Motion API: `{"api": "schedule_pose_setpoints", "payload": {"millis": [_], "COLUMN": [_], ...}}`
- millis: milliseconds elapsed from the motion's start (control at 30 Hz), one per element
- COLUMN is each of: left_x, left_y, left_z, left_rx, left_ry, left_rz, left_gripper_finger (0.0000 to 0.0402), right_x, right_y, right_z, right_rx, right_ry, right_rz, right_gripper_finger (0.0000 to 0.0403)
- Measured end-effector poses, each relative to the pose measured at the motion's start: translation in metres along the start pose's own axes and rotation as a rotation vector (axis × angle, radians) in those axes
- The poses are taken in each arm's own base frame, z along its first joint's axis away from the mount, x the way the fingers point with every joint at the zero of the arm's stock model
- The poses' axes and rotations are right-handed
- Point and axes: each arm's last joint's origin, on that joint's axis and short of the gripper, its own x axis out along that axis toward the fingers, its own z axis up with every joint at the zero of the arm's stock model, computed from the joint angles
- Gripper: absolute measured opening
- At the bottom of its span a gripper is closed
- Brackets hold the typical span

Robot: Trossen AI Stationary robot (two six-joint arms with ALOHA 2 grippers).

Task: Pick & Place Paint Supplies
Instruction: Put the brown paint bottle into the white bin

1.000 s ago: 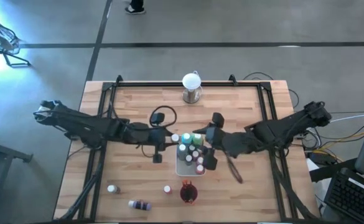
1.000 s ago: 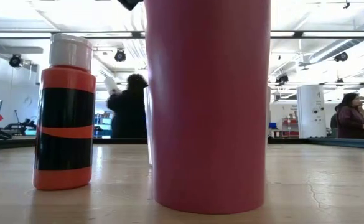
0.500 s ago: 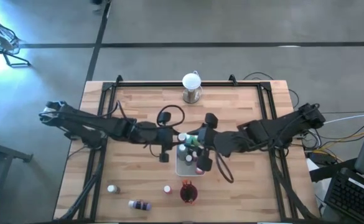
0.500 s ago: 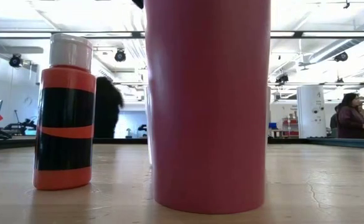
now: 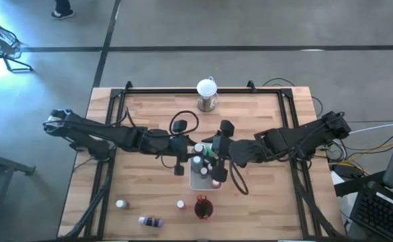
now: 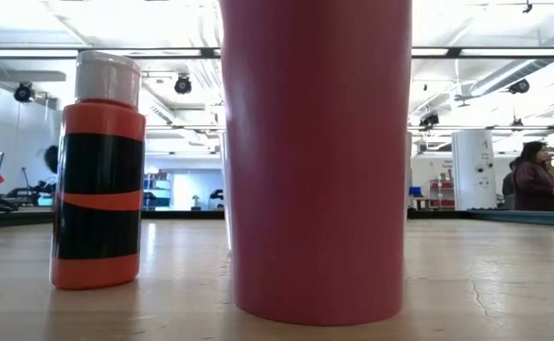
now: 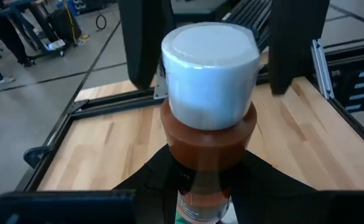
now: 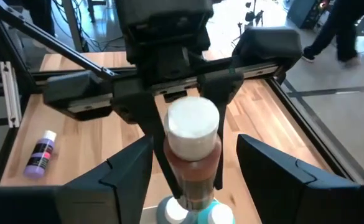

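Both arms had moved in closer over the tray (image 5: 195,181) since a second before, and the person seen behind the orange bottle (image 6: 98,170) had gone.

From above, the left arm reached in from the left edge of the table (image 5: 136,114). The right arm reached in from the right. Their grippers met just over the tray, near the middle of the table.

The left gripper (image 7: 210,37) pinched a brown bottle (image 7: 208,137) with a white cap, one dark finger (image 7: 141,37) on each side of it. The bottle stood upright over the tray. The right gripper (image 8: 193,158) was spread apart on both sides of the same bottle and did not press it. Its fingers (image 8: 129,168) were wide.

The brown bottle had a label low down, but the words were too small to read. The orange bottle had a black band with no words that could be read.

Only the high view showed the whole table: more bottles packed in the tray, a red cup (image 5: 203,208) near the front edge, a purple bottle (image 5: 152,220) lying down, two more small bottles close to it, and a white globe (image 5: 207,93) at the back. The low view showed only the cup, big and pink-red, with the orange bottle standing beside it, apart from it. The right wrist view also caught the purple bottle lying on the wood. A person (image 6: 534,176) stood far off in the room.
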Motion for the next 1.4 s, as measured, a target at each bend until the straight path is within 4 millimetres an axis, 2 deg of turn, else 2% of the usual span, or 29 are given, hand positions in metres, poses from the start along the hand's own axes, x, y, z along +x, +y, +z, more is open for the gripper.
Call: {"api": "schedule_pose_setpoints", "payload": {"millis": [167, 733, 967, 1233, 1400], "left_x": [0.000, 0.006, 0.006, 0.006, 0.006], "left_y": [0.000, 0.001, 0.001, 0.000, 0.001], "left_z": [0.002, -0.001, 0.000, -0.002, -0.004], "left_rx": [0.003, 0.007, 0.018, 0.018, 0.021], "left_ry": [-0.025, -0.018, -0.031, -0.013, 0.004], "left_rz": [0.003, -0.008, -0.011, -0.013, -0.016], "left_gripper_finger": [0.0110, 0.0111, 0.0112, 0.0112, 0.0112], "right_x": [0.002, 0.004, 0.012, 0.013, 0.011], "right_y": [-0.002, -0.003, 0.000, 0.000, -0.001], "right_z": [0.001, 0.004, 0.000, -0.001, -0.001], "right_rx": [-0.003, -0.008, -0.024, -0.047, -0.023], "right_ry": [-0.012, -0.036, -0.018, -0.013, 0.000], "right_rz": [-0.005, 0.005, -0.005, -0.006, 0.027], "right_gripper_finger": [0.0227, 0.0175, 0.0164, 0.0128, 0.0138]}}
